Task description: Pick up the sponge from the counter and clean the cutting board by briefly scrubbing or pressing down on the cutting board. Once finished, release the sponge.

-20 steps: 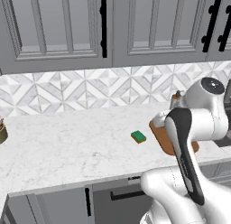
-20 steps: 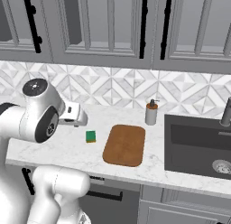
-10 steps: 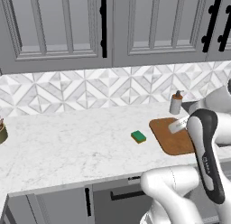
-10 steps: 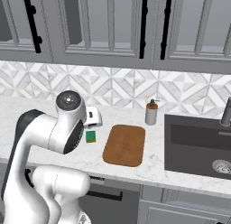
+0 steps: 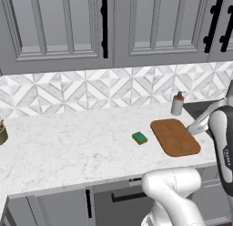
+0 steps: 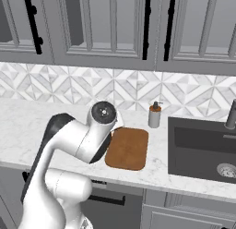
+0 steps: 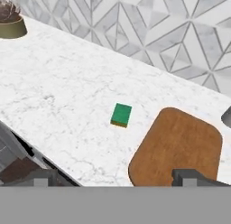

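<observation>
No writing shows on anything but the arm. The sponge (image 5: pixel 139 138) lies flat on the counter (image 5: pixel 68 143), green side up, just left of the board (image 5: pixel 175 137), long axis toward the backsplash. The gripper (image 7: pixel 117 178) hovers spread wide, holding nothing.

The sponge (image 5: pixel 139 138) lay flat on the counter (image 5: pixel 68 147), its green face up and a thin yellow layer showing along its lower edge in the hand view (image 7: pixel 121 115). It sat just beside the cutting board (image 5: pixel 175 137), apart from it (a narrow strip of white marble showed between them). The board, orange-brown wood with rounded corners, lay flat near the counter's front edge (image 6: pixel 128 148), its top bare (image 7: pixel 178 147).
</observation>
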Available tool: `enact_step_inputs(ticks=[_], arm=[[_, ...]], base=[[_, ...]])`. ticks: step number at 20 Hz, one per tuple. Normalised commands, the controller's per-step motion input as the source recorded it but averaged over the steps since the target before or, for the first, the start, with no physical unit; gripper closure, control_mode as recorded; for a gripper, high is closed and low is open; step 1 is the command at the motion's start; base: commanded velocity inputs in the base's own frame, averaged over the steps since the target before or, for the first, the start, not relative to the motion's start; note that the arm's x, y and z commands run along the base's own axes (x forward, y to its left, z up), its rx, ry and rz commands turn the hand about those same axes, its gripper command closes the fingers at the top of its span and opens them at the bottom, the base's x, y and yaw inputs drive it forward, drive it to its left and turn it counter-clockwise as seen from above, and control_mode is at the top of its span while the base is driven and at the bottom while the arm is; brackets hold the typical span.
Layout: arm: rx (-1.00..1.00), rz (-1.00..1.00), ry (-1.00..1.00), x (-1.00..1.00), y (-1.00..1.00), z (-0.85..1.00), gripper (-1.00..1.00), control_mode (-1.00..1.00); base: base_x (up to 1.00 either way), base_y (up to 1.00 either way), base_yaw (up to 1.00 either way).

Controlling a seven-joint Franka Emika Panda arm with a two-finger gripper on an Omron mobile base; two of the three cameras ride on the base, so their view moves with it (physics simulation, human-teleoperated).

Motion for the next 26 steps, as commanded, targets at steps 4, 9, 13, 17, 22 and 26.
enact_step_inputs(ticks=[4, 9, 13, 17, 22, 26], arm=[[0.01, 0.00, -0.36, 0.47, 0.00, -0.64, -1.00, -1.00], [0.13, 0.00, -0.15, 0.97, 0.02, -0.38, -1.00, -1.00], [0.13, 0.01, -0.10, 0.97, 0.06, -0.12, -1.00, -1.00], [0.11, 0.00, -0.02, 0.78, 0.07, 0.00, -1.00, -1.00], [0.10, 0.00, 0.10, 0.65, 0.04, 0.00, -1.00, -1.00], [0.01, 0.00, 0.23, 0.54, 0.12, 0.00, -1.00, -1.00]], base=[[0.00, 0.00, 0.00], [0.00, 0.00, 0.00], [0.00, 0.00, 0.00], [0.00, 0.00, 0.00], [0.00, 0.00, 0.00], [0.00, 0.00, 0.00]])
